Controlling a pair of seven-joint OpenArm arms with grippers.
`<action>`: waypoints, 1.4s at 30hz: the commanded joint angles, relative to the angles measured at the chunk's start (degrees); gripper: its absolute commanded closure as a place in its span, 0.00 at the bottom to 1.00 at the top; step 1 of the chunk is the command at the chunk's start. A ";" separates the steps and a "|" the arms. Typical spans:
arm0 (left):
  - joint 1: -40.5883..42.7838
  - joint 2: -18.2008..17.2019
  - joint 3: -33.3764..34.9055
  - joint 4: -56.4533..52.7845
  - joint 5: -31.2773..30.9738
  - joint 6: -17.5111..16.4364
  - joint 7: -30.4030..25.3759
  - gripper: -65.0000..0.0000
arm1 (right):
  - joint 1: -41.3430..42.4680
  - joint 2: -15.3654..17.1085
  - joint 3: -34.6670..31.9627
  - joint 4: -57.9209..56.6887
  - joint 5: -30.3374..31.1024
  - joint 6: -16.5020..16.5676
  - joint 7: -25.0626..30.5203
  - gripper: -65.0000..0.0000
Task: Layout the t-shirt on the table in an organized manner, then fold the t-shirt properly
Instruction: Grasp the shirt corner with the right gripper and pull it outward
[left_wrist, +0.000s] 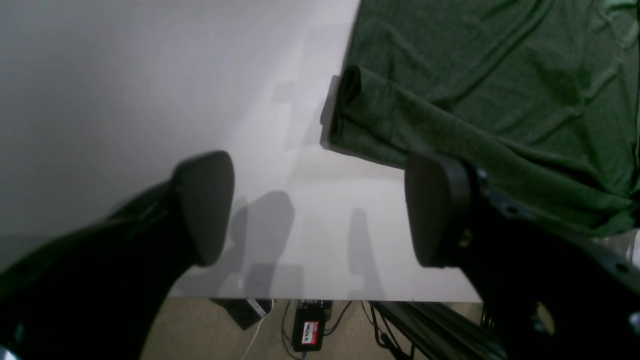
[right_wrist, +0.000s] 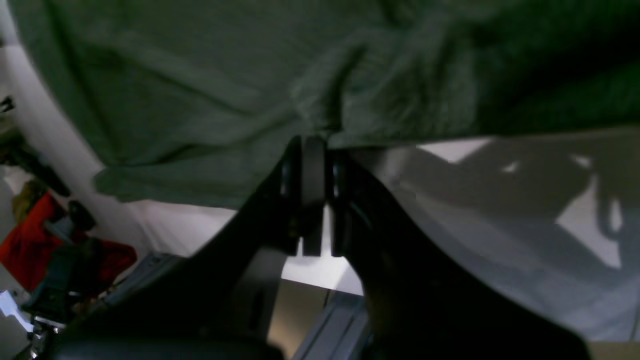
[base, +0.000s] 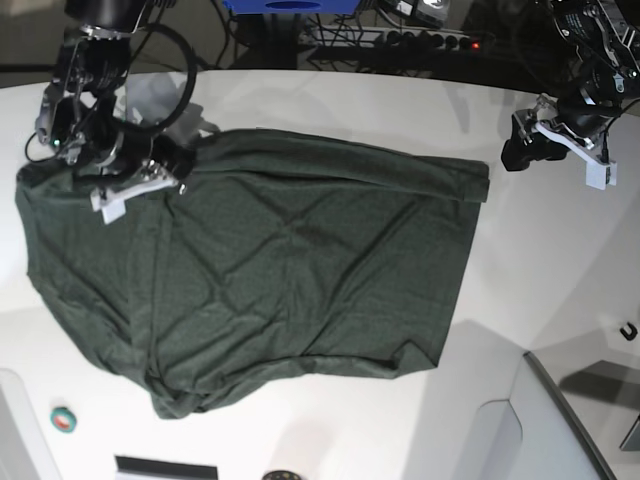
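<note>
The dark green t-shirt (base: 290, 270) lies spread and wrinkled over the white table (base: 540, 260), with a sleeve at the far left. My right gripper (base: 183, 160) is at the shirt's upper left edge. In the right wrist view the right gripper (right_wrist: 314, 145) is shut, with a bunched fold of the t-shirt (right_wrist: 200, 90) pinched at its tips. My left gripper (base: 518, 148) hovers just beyond the shirt's upper right corner. In the left wrist view the left gripper (left_wrist: 320, 207) stands open over the bare table (left_wrist: 140, 100), nothing between its fingers, with the t-shirt (left_wrist: 490, 80) to its right.
A small green and red roll (base: 64, 419) sits near the front left of the table. A small black hook (base: 628, 332) lies at the right edge. A dark seam (base: 565, 410) curves across the front right. Cables and a small box (left_wrist: 307, 332) lie on the floor below the table edge.
</note>
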 joint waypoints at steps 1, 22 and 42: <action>-0.01 -0.85 -0.29 0.83 -1.02 -0.09 -0.92 0.22 | 1.42 0.22 -0.01 1.04 0.86 -0.09 -0.33 0.99; -0.01 -0.93 0.06 0.83 -1.02 -0.09 -0.92 0.22 | 17.51 4.27 0.34 -14.96 0.86 -3.52 1.07 0.99; 4.74 -0.58 3.40 1.27 14.98 -5.50 -2.15 0.22 | 10.56 2.24 9.31 4.29 0.95 9.67 3.97 0.49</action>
